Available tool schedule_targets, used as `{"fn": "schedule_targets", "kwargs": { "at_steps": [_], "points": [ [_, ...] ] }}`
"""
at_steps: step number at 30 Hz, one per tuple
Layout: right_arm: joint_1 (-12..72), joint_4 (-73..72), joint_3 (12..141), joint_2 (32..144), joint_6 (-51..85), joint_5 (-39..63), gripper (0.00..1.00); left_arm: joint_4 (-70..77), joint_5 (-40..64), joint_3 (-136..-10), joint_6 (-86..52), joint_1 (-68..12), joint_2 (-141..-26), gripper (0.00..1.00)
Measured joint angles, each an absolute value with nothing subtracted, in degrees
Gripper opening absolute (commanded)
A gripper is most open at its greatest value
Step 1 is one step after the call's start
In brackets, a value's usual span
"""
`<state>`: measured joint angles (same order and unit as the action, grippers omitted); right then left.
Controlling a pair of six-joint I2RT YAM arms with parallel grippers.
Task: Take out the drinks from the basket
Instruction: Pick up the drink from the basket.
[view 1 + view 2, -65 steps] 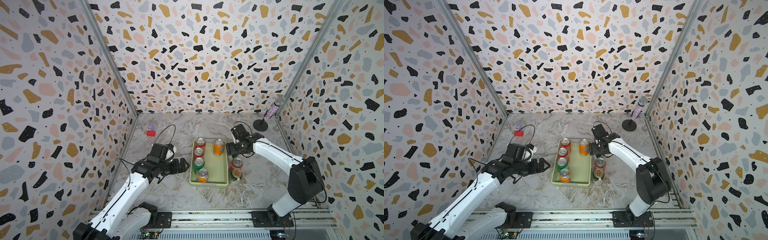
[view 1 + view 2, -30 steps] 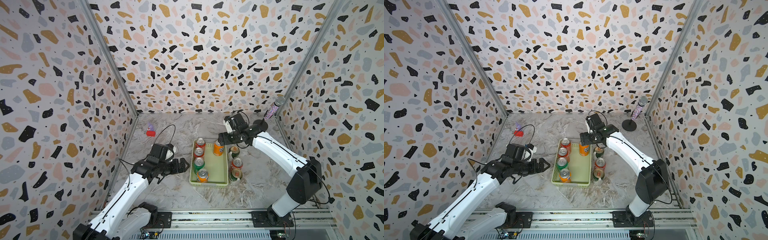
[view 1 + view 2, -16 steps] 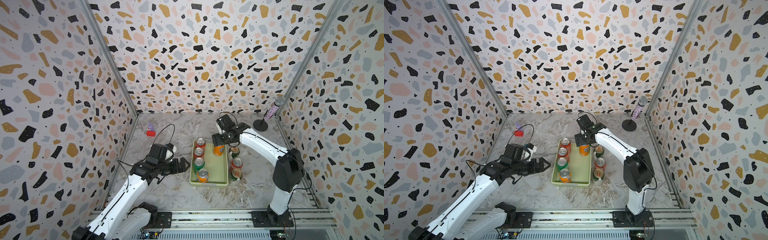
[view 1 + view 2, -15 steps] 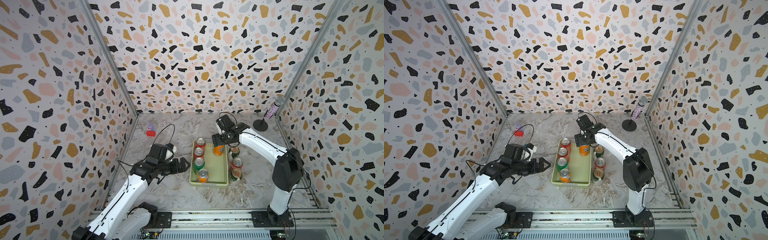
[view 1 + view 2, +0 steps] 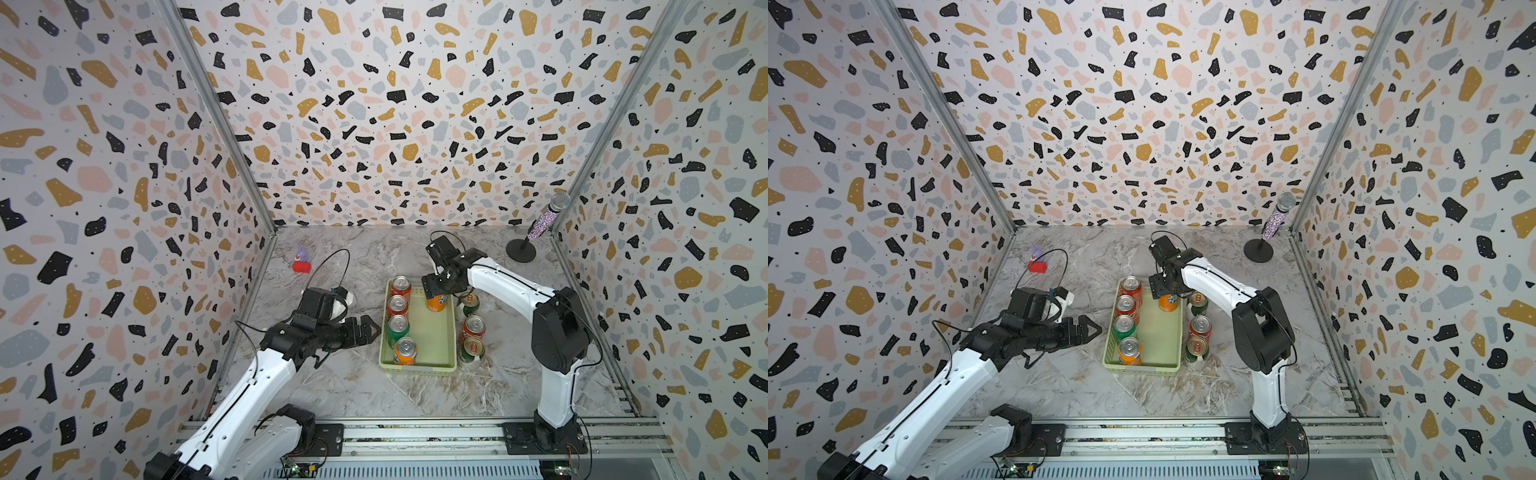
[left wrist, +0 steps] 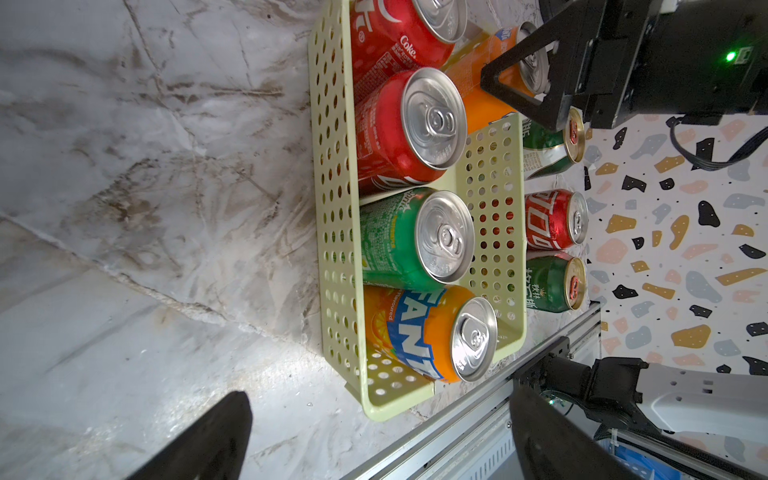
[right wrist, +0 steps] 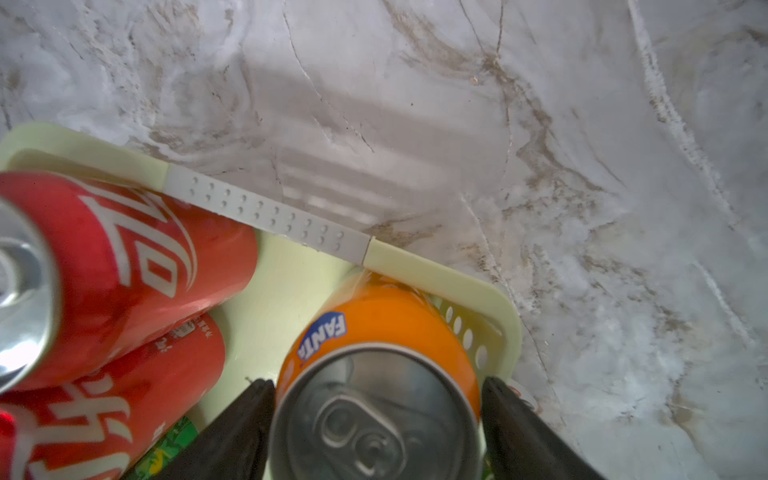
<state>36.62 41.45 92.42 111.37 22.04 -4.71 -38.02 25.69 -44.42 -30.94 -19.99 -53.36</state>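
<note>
The far orange can stands upright in the basket, in the far corner on the robot's right side, close against the end wall and the right long wall. Its long axis is vertical and its top faces straight up at the right gripper, which reaches down from above with one finger on each side of the rim. In the right wrist view both fingers lie against the can, so read it as clamped on it, with the can not yet lifted out.

Mind this relation: the can is directly under the gripper, with walls tight on two sides. I judge the way out is straight up, before any sideways travel toward the three cans standing on the table just beside the right wall.

Along the left wall stand four more cans: two red, a green, an orange. The left gripper hangs just outside that wall, jaws apart and empty, pointing at the row. It is nearer for those cans, and the right arm is nearer for this one.
</note>
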Motion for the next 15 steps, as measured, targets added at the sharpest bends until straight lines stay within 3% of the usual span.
{"fn": "schedule_targets", "kwargs": {
  "at_steps": [15],
  "points": [
    [36.88,41.34,93.78,113.75,21.65,-5.50,0.74,-37.87,24.56,-44.07,-31.18,-19.99,-53.43,1.00]
  ]
}}
